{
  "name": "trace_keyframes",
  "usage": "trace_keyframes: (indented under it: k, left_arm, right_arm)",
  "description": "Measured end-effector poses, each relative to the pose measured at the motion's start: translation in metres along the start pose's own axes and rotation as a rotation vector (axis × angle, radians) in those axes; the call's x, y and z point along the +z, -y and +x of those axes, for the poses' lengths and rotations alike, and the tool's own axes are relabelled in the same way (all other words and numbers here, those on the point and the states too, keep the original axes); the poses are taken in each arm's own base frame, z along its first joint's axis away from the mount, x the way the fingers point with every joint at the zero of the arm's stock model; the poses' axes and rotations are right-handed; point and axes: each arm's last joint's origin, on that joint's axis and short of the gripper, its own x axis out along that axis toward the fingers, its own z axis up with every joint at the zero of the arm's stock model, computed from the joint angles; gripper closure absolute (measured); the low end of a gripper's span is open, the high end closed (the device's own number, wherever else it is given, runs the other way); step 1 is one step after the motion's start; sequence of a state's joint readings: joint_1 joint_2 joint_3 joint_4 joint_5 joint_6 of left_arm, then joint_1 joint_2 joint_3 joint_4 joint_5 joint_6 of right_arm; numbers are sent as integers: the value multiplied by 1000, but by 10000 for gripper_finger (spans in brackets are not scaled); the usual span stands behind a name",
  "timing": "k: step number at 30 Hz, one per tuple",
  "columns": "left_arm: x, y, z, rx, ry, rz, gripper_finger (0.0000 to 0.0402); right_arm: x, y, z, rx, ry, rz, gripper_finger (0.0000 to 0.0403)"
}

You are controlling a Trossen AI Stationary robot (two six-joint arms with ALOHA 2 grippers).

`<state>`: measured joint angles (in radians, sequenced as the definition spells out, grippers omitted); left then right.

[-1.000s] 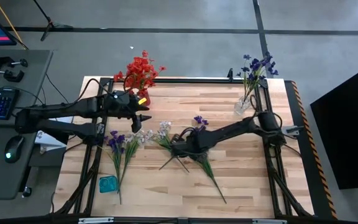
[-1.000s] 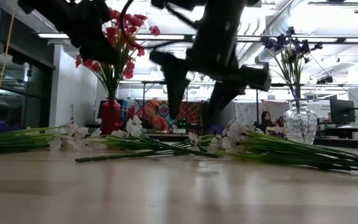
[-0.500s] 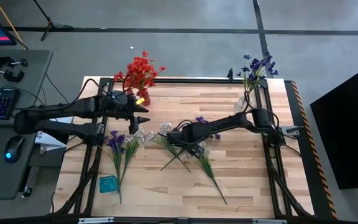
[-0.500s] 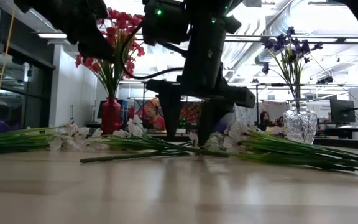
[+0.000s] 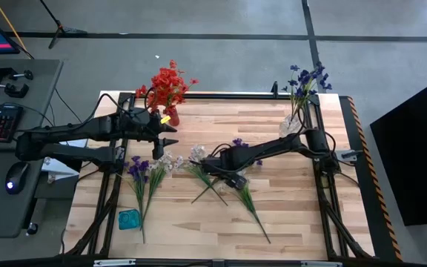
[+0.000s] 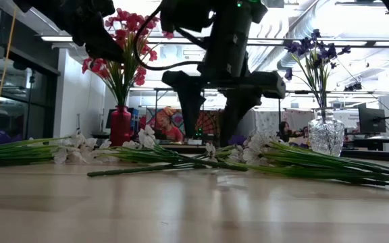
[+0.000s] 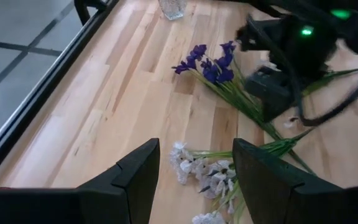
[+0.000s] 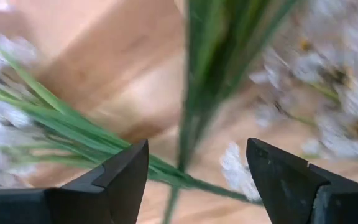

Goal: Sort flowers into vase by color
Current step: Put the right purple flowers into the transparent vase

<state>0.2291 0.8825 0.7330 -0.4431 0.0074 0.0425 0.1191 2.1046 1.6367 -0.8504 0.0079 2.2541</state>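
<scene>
A: Which step is in hand?

B: A pick, by my reading. The right gripper hangs low over the loose flowers at the middle of the wooden table, its jaws spread wide and holding nothing. In its wrist view a green stem runs between the two fingers, with white blossoms to either side.

A: And the left arm?

B: The left gripper hovers near the red vase, jaws apart and empty. It seems to be waiting.

A: Where do the flowers stand?

B: Red flowers are already in the red vase at the far left, and purple flowers stand in the glass vase at the far right corner. More sprigs lie flat: a purple sprig just beside the right arm, a white sprig nearer the left gripper, and another purple-and-white bunch toward the left side.

A: So what does the next move call for?

B: Probably settling lower until the stem sits squarely between the fingers, then closing. The stems overlap, so it risks catching two at once.
</scene>
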Motion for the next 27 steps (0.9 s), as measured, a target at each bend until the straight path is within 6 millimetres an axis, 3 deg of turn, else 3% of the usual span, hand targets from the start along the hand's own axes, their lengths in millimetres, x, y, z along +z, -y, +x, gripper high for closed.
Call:
trace_keyframes:
  k: [22, 25, 27]
  left_arm:
    - [-1, -1, 0, 49, -13, -5, 211]
    - [-2, -2, 0, 52, -17, -6, 211]
    - [-2, -3, 0, 57, -20, -8, 211]
  right_arm:
    - [5, -7, 36, -43, -22, 43, 146]
    - [7, -5, 40, -78, -11, 35, 171]
    - [8, -4, 40, -99, -7, 10, 209]
